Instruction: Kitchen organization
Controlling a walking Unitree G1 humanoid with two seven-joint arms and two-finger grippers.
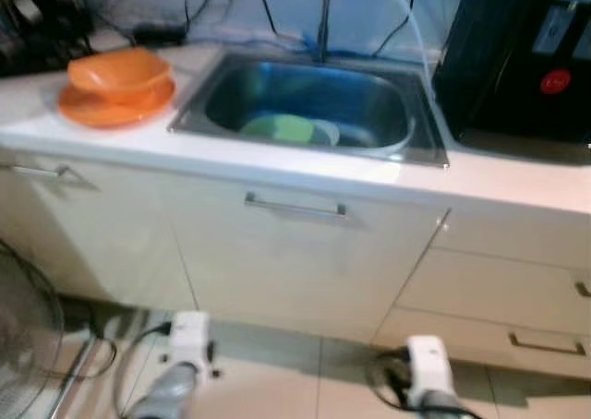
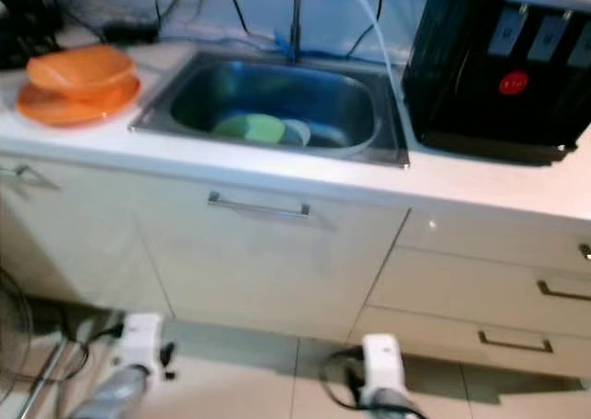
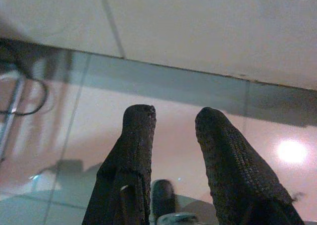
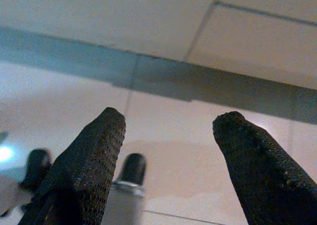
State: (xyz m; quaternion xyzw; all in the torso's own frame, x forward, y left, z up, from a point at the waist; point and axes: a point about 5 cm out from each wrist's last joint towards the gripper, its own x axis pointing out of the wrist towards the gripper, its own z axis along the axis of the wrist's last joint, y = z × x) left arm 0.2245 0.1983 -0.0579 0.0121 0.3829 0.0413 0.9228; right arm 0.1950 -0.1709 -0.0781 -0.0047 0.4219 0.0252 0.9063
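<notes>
A white counter [image 1: 277,165] holds orange bowls [image 1: 118,85] beside a sink [image 1: 305,105] with a green dish [image 1: 286,129] inside — approach step, I judge. Left gripper [image 3: 173,131] and right gripper [image 4: 168,136] hang low, fingers spread, empty — next, raise one to the dishes.

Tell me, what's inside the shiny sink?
In the sink lies a green plate, with a paler dish partly tucked under its edge. The near wall hides the closest part of the sink's bottom.

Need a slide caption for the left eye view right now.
Robot faces the sink that holds a green plate; orange bowl on orange plate left; both arms hang idle.
</notes>
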